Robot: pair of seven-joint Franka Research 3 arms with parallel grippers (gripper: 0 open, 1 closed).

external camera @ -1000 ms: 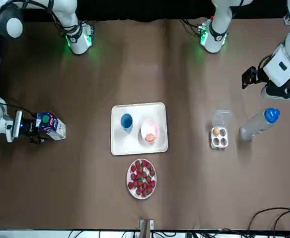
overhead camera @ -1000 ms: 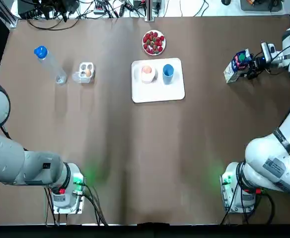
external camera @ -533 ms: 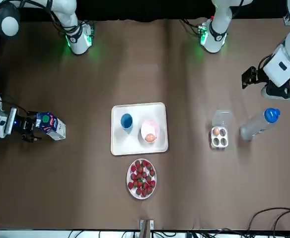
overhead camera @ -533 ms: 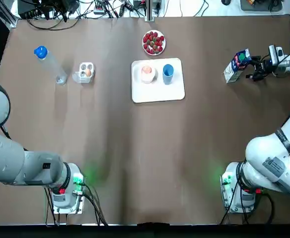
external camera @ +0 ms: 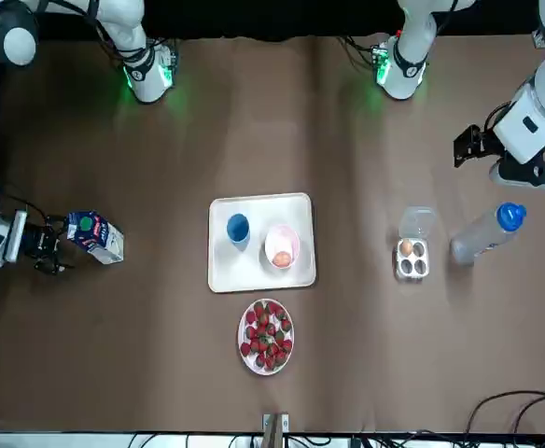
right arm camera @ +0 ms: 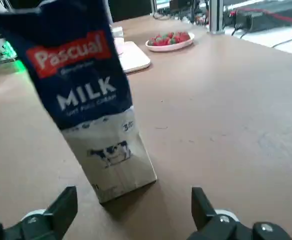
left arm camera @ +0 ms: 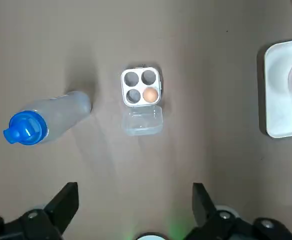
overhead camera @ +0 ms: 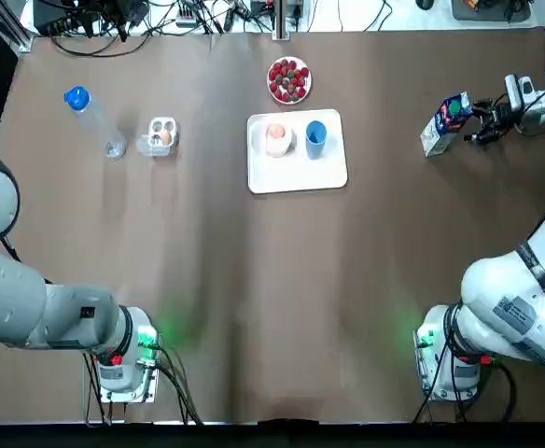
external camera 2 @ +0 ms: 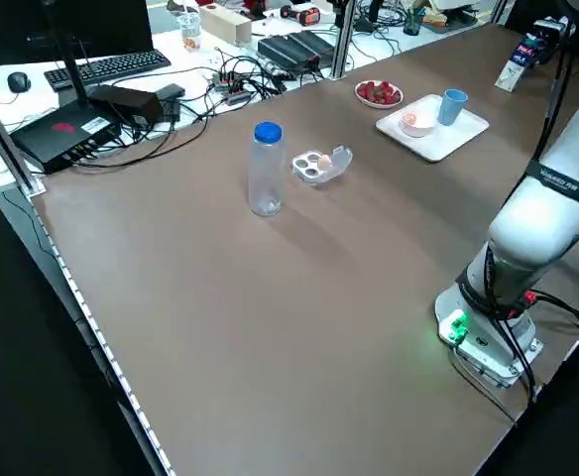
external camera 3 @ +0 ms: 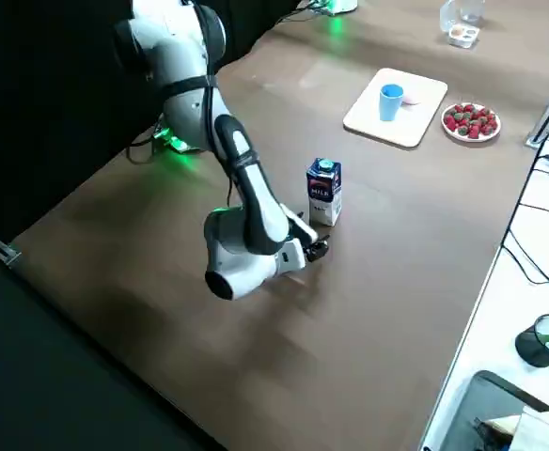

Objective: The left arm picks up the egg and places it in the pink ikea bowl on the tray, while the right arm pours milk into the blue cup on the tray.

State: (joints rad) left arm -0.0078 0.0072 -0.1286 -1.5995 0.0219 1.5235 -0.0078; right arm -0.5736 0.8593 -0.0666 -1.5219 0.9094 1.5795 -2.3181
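An egg (overhead camera: 276, 132) lies in the pink bowl (overhead camera: 278, 149) at the left of the white tray (overhead camera: 300, 177), which sits upper centre in the top view, so the left arm's share looks done. A second egg (overhead camera: 164, 136) sits in one cup of the open egg box (overhead camera: 160, 138), further left, beside an upright water bottle (overhead camera: 93, 121). The left tool (left arm camera: 133, 195) hangs high above that box with its fingers spread wide and nothing between them, probably clear of the work.

The blue cup (overhead camera: 315, 135) stands upright on the tray just right of the bowl; whether it holds milk cannot be told. The milk carton (overhead camera: 445, 121) stands upright on the bare table (overhead camera: 254, 280) at the far right of the top view, well apart from the tray. The right tool (overhead camera: 475, 124) is level with it, just beside it on the outer side, fingers wide open and touching nothing. Held low and sideways like that, it is lined up with the carton's flat sides, the natural hold for tipping it. A plate of strawberries (overhead camera: 289, 80) sits just above the tray.
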